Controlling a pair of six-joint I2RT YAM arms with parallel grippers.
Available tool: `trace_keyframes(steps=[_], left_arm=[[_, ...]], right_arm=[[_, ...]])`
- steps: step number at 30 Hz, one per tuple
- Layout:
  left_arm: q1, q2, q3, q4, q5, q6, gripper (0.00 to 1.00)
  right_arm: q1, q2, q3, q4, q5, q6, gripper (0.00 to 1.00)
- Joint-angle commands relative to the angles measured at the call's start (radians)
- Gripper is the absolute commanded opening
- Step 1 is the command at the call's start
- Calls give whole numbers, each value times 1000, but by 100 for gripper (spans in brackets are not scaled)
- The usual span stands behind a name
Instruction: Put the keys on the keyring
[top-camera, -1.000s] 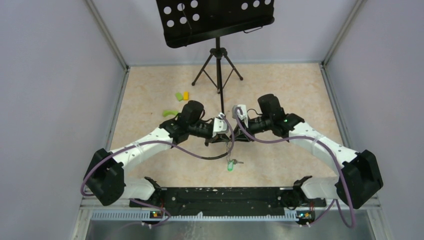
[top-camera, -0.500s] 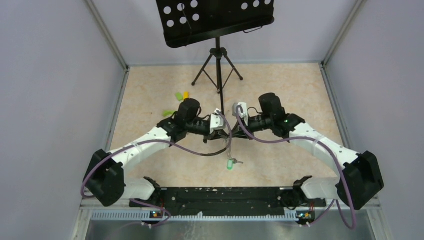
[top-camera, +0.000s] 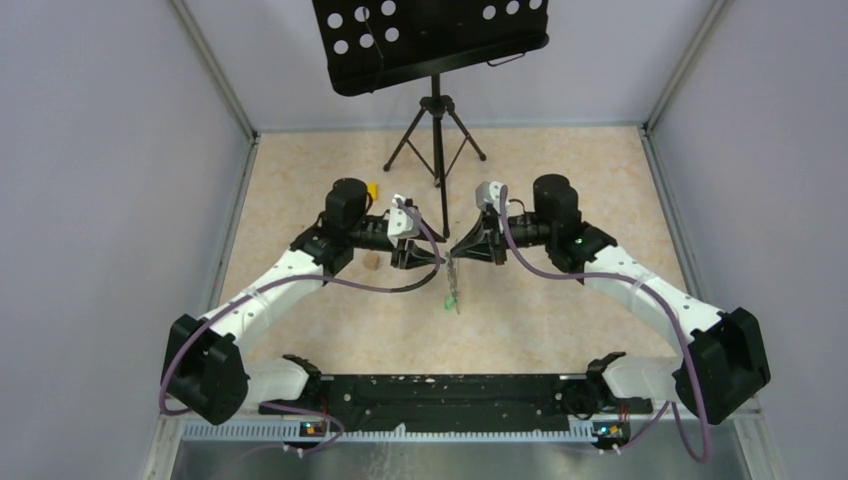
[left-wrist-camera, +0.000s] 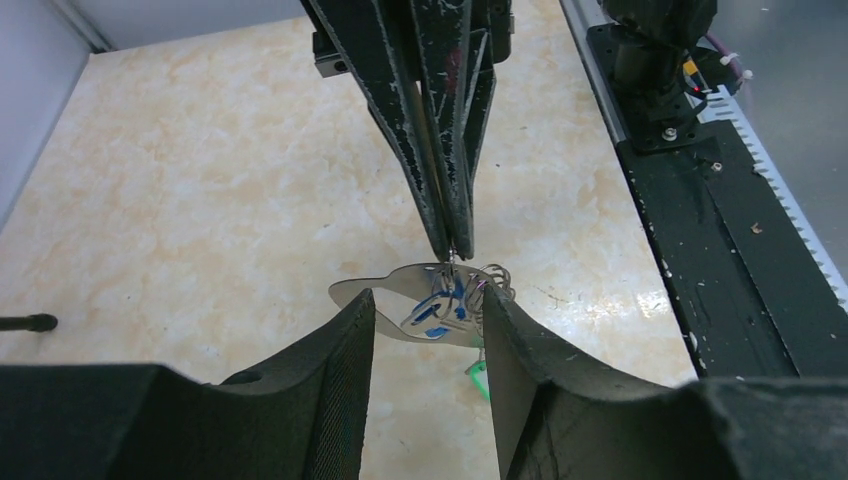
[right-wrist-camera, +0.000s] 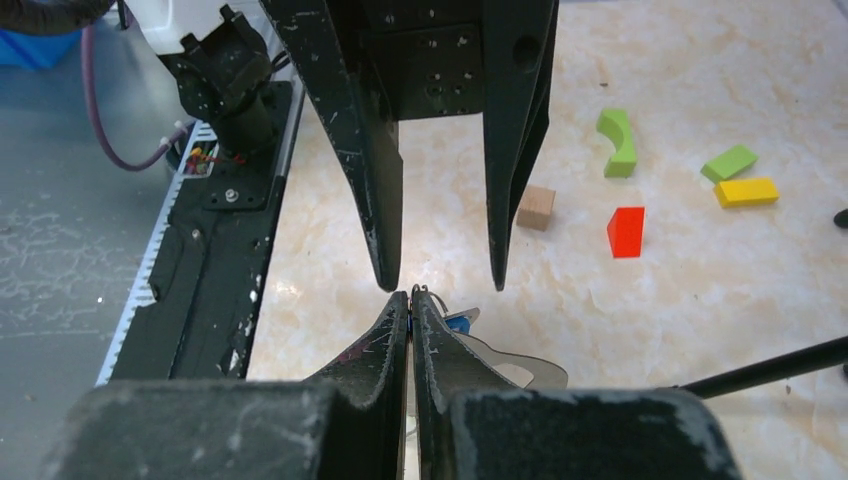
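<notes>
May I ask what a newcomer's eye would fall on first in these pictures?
The two grippers meeting tip to tip above mid-table: the right gripper is pinched shut on the keyring, a green-tagged key dangling beneath, while the left gripper stands open facing it. Then the bright blocks by the left arm, and the black music stand at the back.

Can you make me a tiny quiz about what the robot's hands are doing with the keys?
1. True or false: both grippers are shut.
2. The tag dangling under the keyring is: A red, B green, C yellow.
3. Which gripper pinches the keyring?
Key: 1 false, the left gripper is open; 2 B; 3 the right gripper.
</notes>
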Motion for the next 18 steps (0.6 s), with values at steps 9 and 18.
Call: trace_keyframes(steps=[9, 18], left_arm=[[4, 4, 22, 145, 75, -100, 38], [5, 32, 11, 132, 103, -80, 37]], right_arm=[[-9, -22, -27, 180, -54, 98, 0], [-18, -14, -27, 192, -63, 113, 0]])
